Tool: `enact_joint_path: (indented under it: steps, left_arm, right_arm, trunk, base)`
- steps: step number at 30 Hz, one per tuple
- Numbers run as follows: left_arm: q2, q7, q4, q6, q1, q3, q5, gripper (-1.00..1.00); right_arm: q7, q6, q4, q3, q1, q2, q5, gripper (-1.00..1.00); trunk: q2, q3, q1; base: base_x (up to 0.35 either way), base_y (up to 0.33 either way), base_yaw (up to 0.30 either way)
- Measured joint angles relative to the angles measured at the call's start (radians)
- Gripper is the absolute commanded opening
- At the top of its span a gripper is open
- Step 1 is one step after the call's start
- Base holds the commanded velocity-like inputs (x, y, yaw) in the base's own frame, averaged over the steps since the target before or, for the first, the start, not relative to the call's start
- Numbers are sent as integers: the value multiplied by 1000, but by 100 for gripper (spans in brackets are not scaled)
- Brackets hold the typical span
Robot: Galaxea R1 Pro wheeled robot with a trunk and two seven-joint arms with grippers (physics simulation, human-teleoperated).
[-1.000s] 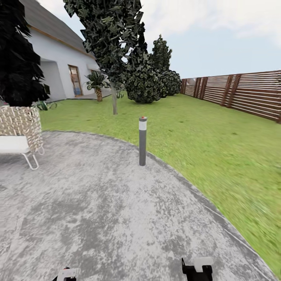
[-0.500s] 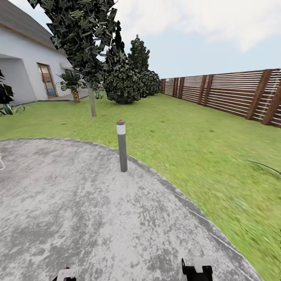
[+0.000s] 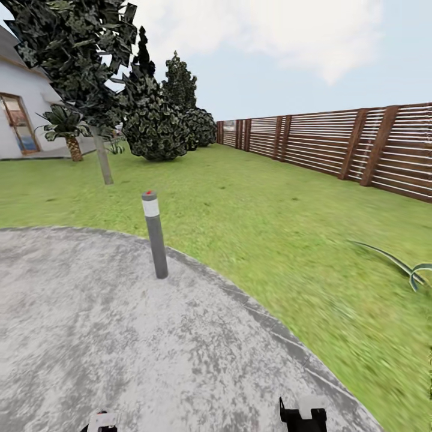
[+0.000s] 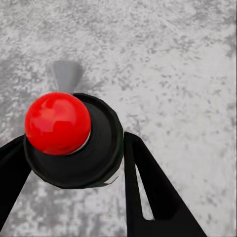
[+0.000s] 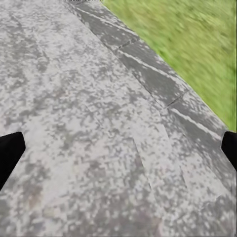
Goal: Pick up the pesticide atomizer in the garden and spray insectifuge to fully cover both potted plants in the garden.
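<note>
— Where's the pesticide atomizer?

— It's between my left fingers.

— And the fingers themselves?

— My right fingers (image 5: 9, 153) stand wide apart over the stone patio (image 3: 90, 336), gripping nothing, close to its curved edge by the lawn (image 3: 270, 228). My left fingers (image 4: 153, 197) are spread too. The atomizer's red knob (image 4: 57, 122) on a black disc (image 4: 101, 153) sits between them in the wrist view, and they hold it.

— What's ahead?

— A grey bollard lamp (image 3: 155, 234) at the patio's rim, then grass running to the slat fence (image 3: 336, 147). Long thin leaves (image 3: 393, 262) poke in low at the far right. They might belong to a potted plant, but I can't be sure.

— So the step is searching?

— No, it's carrying the atomizer to the plants. Done well, it means turning the base slowly, both arms tucked low, head sweeping patio and grass for the potted plants, and steering wide of the lamp.
</note>
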Motion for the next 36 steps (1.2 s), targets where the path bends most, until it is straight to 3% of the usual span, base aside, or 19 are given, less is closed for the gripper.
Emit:
enact_joint_path:
  steps: [22,36]
  left_arm:
    - [0,1,0,0,0,-1,1,-100]
    - [2,0,1,0,0,1,-1,-100]
  right_arm:
    - [0,0,0,0,1,2,0,100]
    - [2,-1,1,0,4,-1,3,100]
  trunk:
    - [0,0,0]
    - [0,0,0]
  base:
    - [339,0,-287]
    - [339,0,-43]
